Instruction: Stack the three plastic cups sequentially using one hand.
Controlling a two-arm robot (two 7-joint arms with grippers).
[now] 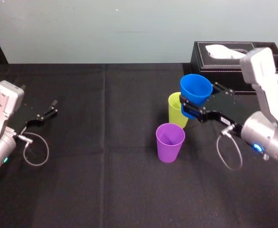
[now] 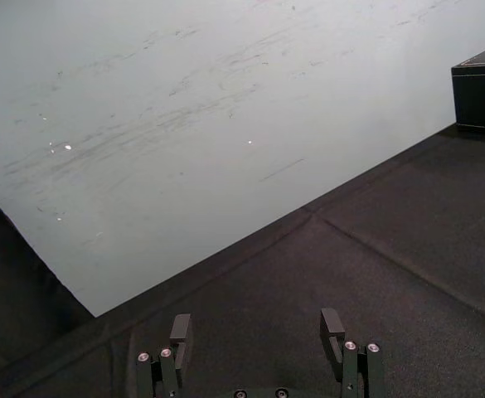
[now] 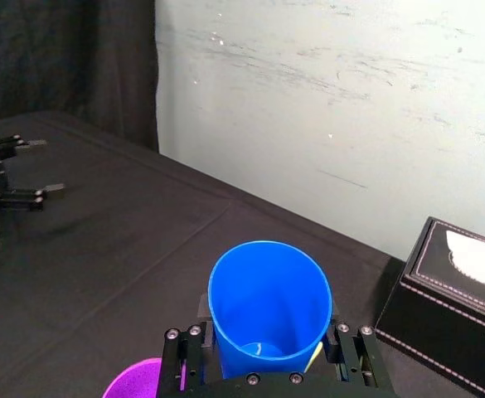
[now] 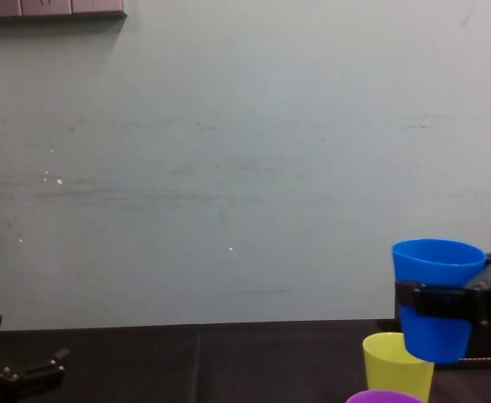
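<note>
**We hold the blue cup up beside the yellow-green one**

Our right gripper [image 1: 199, 102] is clamped on the blue cup [image 1: 196, 89], one jaw on each side of its wall, holding it clear of the black table [image 1: 105, 166]. The cup sits just beside the yellow-green cup [image 1: 176, 110], on that cup's right. From the chest, the blue base hangs lower than the yellow-green rim, and we cannot tell whether the two touch. Looking down the wrist, we see the blue cup's [image 3: 269, 303] bare floor. The yellow-green cup stands upright with its mouth up. The purple cup [image 1: 170, 141] stands upright just in front of it, showing only its own purple inside. Behind and to the right of the yellow-green cup is the black tissue box [image 1: 224, 59], with a white tissue [image 1: 222, 49] in its slot. Well to the left of that cup, our left gripper [image 1: 51, 110] rests low with its jaws apart.
</note>
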